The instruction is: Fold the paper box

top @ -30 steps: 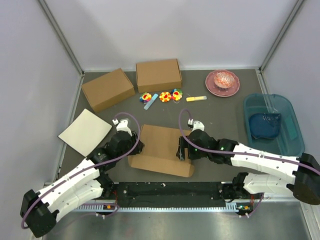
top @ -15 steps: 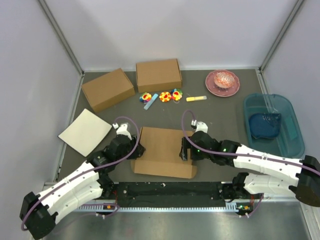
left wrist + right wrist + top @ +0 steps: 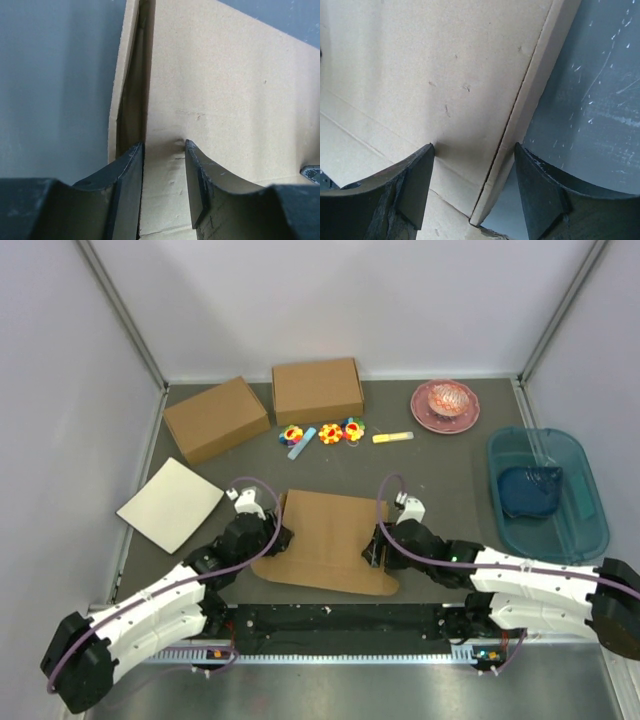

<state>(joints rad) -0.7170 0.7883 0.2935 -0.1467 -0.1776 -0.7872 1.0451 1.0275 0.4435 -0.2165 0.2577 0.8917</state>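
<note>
The paper box (image 3: 325,535) lies as a brown cardboard sheet partly folded, in the middle of the table near the arms. My left gripper (image 3: 276,538) is at its left edge. In the left wrist view the paper box (image 3: 225,90) fills the gap of the left gripper (image 3: 162,150), whose fingers press a folded strip beside a raised side flap (image 3: 125,75). My right gripper (image 3: 379,546) is at the box's right edge. In the right wrist view the right gripper (image 3: 475,150) straddles that edge of the paper box (image 3: 445,75), open, with bare table showing beside its right finger (image 3: 540,190).
Two formed brown boxes (image 3: 216,418) (image 3: 317,390) stand at the back left. An off-white board (image 3: 170,504) lies at the left. Small coloured toys (image 3: 322,433), a yellow stick (image 3: 392,437) and a pink plate (image 3: 445,405) sit behind. A blue tub (image 3: 545,490) stands at the right.
The box has shifted and turned slightly, its near left corner now further left. My right gripper moved right and nearer, onto the right edge, and its jaws narrowed. The left gripper slid slightly nearer.
</note>
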